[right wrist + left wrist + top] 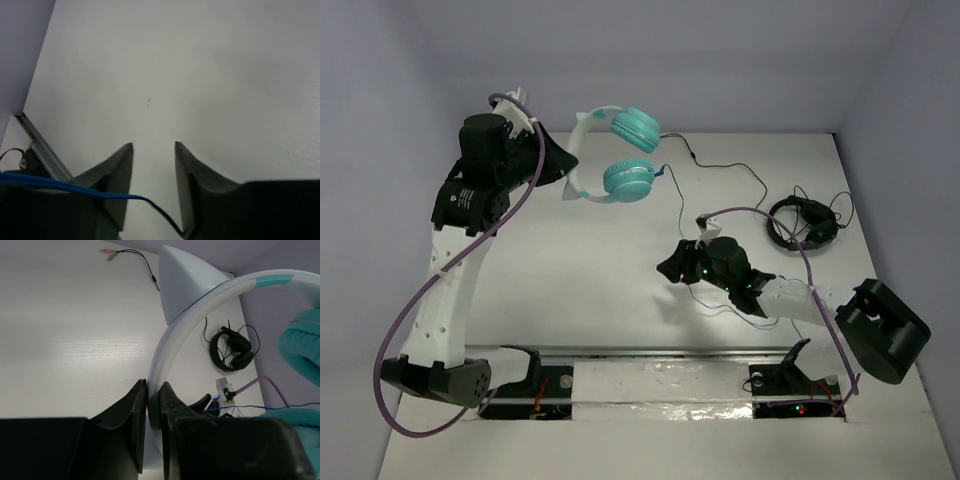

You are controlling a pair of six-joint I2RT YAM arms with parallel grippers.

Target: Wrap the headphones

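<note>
Left gripper [153,387]: jaws almost shut, pinched across the pale headband [200,315] just below one pointed ear [182,285].
Right gripper [154,145]: jaws apart, nothing clamped between the tips. The blue cable [75,187] lies across one finger and drops into the gap.
Headphones [628,178]: held up by the left gripper at the far left of the table [570,280], with both teal cups hanging out to the side of the grip.
Cable run: in the top view it leaves the lower cup and trails toward the right gripper, which sits low near the table's middle. Its full course is too thin to trace.
Risk, grip slip: the band is smooth and curved, and the pinch is narrow and off to one side of the cups' weight. A quick swing could make the headphones rotate or slide in the jaws.
Risk, lost cable: the cable is only draped, not gripped. Any sideways move of the right arm before closing could let it slip off.
Risk, over-tension: pulling the cable taut would tug the cup and twist the band in the left gripper's hold.
Risk, snag: the black headphones [805,222] and the black cable [720,165] lie near the blue line. A wide wrapping sweep could catch them.
</note>
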